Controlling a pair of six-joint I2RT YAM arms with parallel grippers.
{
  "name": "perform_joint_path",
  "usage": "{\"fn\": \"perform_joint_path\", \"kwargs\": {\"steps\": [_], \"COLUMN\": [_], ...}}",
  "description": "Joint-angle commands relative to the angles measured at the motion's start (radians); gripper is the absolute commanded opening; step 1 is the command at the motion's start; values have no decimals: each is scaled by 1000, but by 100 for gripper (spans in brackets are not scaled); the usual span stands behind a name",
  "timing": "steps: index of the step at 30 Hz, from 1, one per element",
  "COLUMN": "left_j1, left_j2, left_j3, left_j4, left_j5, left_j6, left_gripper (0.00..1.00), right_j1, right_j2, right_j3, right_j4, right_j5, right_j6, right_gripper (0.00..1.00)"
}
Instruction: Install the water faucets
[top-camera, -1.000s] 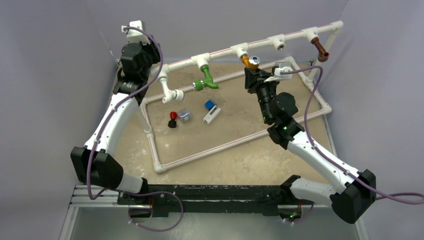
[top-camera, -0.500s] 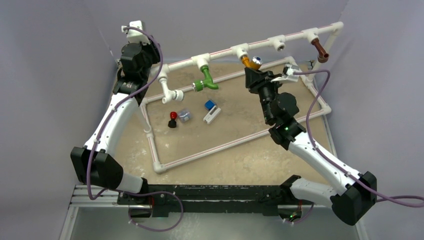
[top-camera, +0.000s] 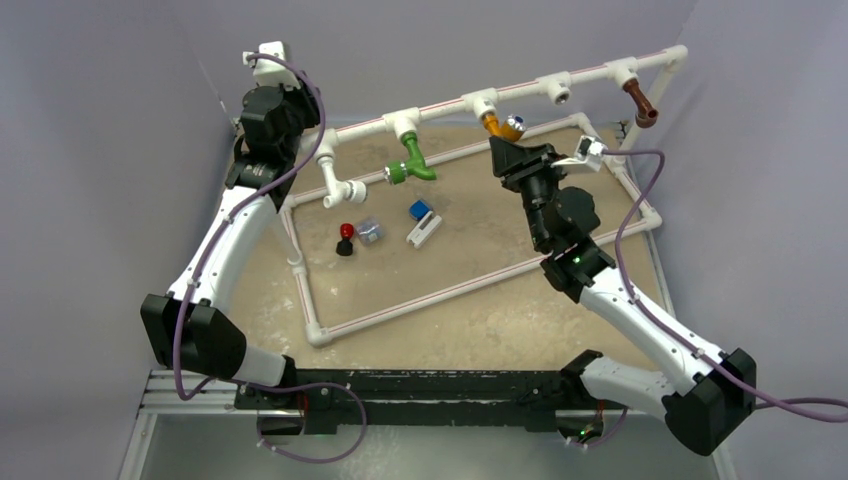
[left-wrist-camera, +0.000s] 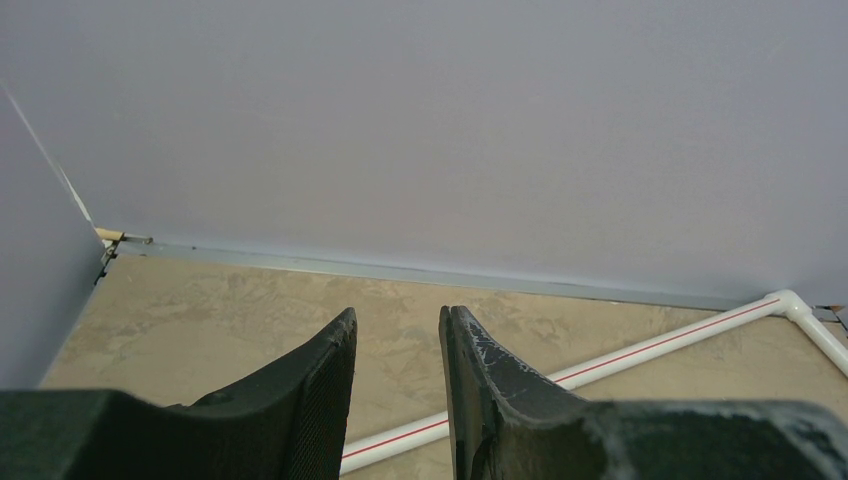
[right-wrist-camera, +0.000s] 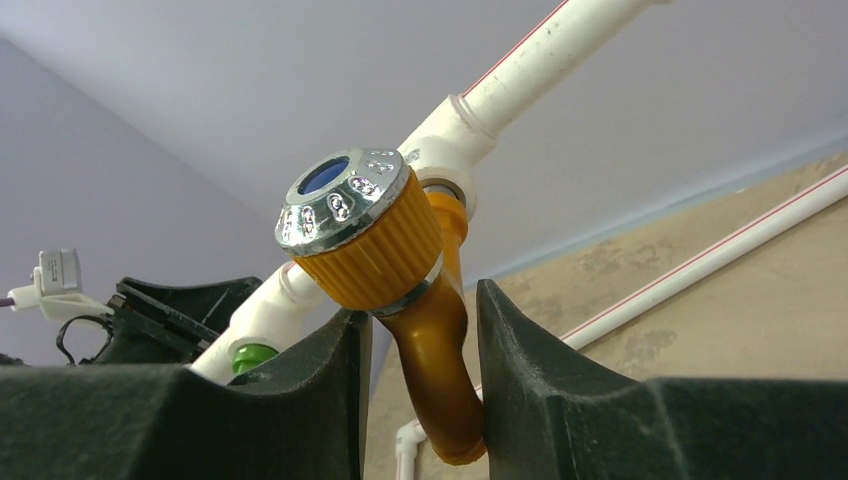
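Observation:
On the raised white pipe rail (top-camera: 520, 85) the orange faucet (top-camera: 495, 124) with a silver cap (right-wrist-camera: 340, 195) hangs from a tee socket (right-wrist-camera: 450, 150). My right gripper (right-wrist-camera: 421, 300) straddles its curved spout: the right finger touches it, and a slit shows at the left finger (right-wrist-camera: 340, 350), so the jaws are slightly open. In the top view that gripper (top-camera: 508, 150) sits just below the faucet. The green faucet (top-camera: 413, 162) and the brown faucet (top-camera: 641, 103) hang from other sockets. My left gripper (left-wrist-camera: 397, 315) is narrowly open and empty, up at the back left (top-camera: 285, 105).
A white pipe frame (top-camera: 420, 300) lies on the tan floor. Inside it are a red-and-black knob (top-camera: 345, 238), a small grey block (top-camera: 369, 231) and a blue-and-white piece (top-camera: 422, 222). One socket stands bare. Purple walls close in at the back and sides.
My right wrist has rolled, swinging its white camera to the right, with the orange faucet's cap turning along. Its jaws have loosened a little. The left arm has not moved.

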Motion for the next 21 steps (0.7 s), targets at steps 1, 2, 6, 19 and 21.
{"fn": "perform_joint_path", "kwargs": {"steps": [1, 2, 6, 19, 21], "left_j1": [-18, -18, -18, -16, -16], "left_j2": [60, 60, 60, 60, 61], "left_j3": [-88, -87, -87, -86, -86], "left_j4": [-254, -254, -255, -257, -257], "left_j5": [43, 45, 50, 54, 55], "left_j6": [-1, -1, -1, 0, 0], "left_gripper": [35, 35, 35, 35, 35], "right_j1": [7, 7, 7, 7, 8], "right_j2": [31, 32, 46, 59, 57], "right_j3": [46, 49, 55, 82, 79], "right_j4": [65, 73, 106, 124, 114], "right_j5": [90, 92, 52, 58, 77], "right_j6": [290, 250, 30, -375, -401], "right_gripper": [0, 0, 9, 58, 58]}}
